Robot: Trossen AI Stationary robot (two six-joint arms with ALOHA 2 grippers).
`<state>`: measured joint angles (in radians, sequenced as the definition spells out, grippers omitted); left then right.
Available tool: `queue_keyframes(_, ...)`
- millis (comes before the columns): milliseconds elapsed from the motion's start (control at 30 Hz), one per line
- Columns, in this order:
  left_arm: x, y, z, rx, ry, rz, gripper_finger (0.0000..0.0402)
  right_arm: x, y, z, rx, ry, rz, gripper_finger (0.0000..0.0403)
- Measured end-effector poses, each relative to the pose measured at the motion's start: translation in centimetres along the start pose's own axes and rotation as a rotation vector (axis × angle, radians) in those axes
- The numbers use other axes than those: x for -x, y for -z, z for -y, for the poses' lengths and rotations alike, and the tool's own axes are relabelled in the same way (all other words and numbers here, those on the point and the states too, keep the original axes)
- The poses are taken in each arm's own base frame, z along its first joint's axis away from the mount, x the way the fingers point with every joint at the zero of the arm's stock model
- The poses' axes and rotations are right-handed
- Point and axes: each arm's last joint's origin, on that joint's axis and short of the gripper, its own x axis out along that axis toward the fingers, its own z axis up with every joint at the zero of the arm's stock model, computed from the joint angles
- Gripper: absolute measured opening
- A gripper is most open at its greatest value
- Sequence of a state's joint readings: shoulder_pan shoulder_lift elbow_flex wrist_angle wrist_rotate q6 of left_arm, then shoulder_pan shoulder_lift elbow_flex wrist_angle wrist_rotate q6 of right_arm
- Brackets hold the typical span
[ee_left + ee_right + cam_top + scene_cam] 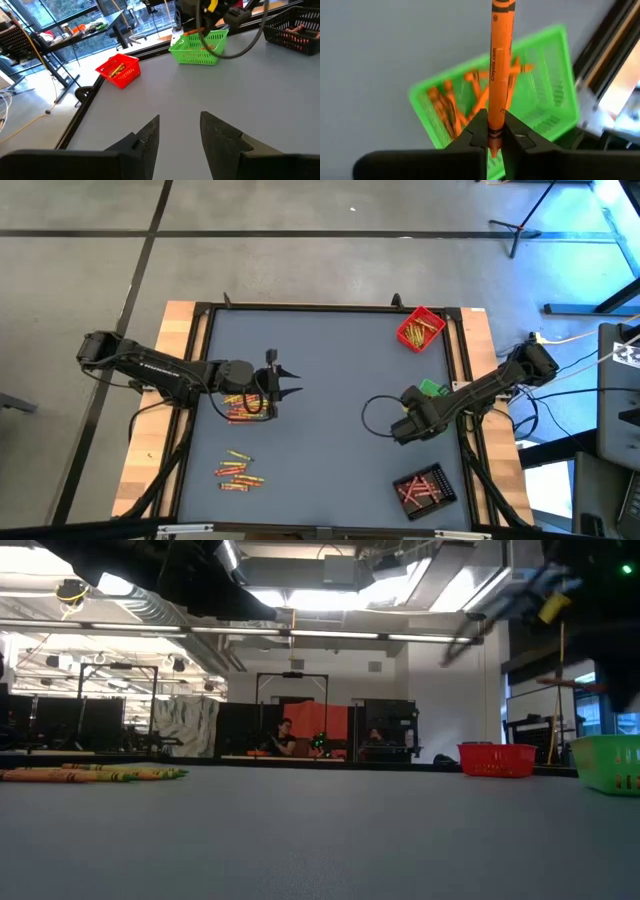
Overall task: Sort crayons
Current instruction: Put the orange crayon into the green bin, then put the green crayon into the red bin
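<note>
My right gripper (495,131) is shut on an orange crayon (497,60) above the green tray (547,95), which holds several orange crayons (445,102). In the high view my right arm (470,392) partly covers that tray (432,388). Over the table's left half, my left gripper (180,120) is open with nothing between its fingers; it hangs (285,385) just past a pile of crayons (243,406). A second pile of loose crayons (238,471) lies on the table nearer the front edge. My right gripper pinches the orange crayon near one end (494,122) between its two fingers. The fingers slant steeply down from the table's right side. The crayon lies about level, crosswise to the fingers, lifted clear above the green tray.
A red tray (420,328) with yellow crayons stands at the far right. A black tray (425,487) with red crayons stands at the near right. The grey table's middle (340,450) is bare. A raised black frame (330,307) edges the table.
</note>
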<state>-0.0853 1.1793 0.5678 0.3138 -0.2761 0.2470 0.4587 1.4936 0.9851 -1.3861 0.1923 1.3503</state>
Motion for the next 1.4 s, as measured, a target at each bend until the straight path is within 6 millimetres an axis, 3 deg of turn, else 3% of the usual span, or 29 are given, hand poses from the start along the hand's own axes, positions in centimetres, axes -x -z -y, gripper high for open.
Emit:
queue_keyframes(200,0.0,0.0,0.0,0.000,0.000,0.000,0.0125,-2.3,0.8,0.2,-0.015,-0.023,-0.117,0.0027)
queue_keyframes(400,0.0,0.0,0.0,0.000,0.000,0.000,0.0125,-3.1,1.1,0.5,-0.012,0.009,-0.134,0.0033)
queue_keyframes(567,0.0,0.0,0.0,0.000,0.000,0.000,0.0125,-2.9,1.2,0.6,0.000,0.019,-0.161,0.0092)
queue_keyframes(700,0.0,0.0,0.0,0.000,0.000,0.000,0.0125,-1.0,0.9,1.1,0.008,0.065,-0.166,0.0147)
queue_keyframes(833,0.0,0.0,0.0,0.000,0.000,0.001,0.0125,2.2,-0.4,1.0,0.025,0.041,0.034,0.0179)
queue_keyframes(1067,0.0,-0.4,-0.1,0.016,-0.009,0.036,0.0125,6.0,-3.1,-1.0,0.178,-0.038,0.674,0.0189)
queue_keyframes(1200,0.0,-0.1,0.0,0.012,0.000,0.014,0.0125,5.8,-4.2,-2.5,0.286,0.051,0.926,0.0188)
queue_keyframes(1400,0.1,1.1,0.2,0.013,0.003,-0.147,0.0125,3.1,-7.7,-3.4,0.305,0.092,0.990,0.0188)
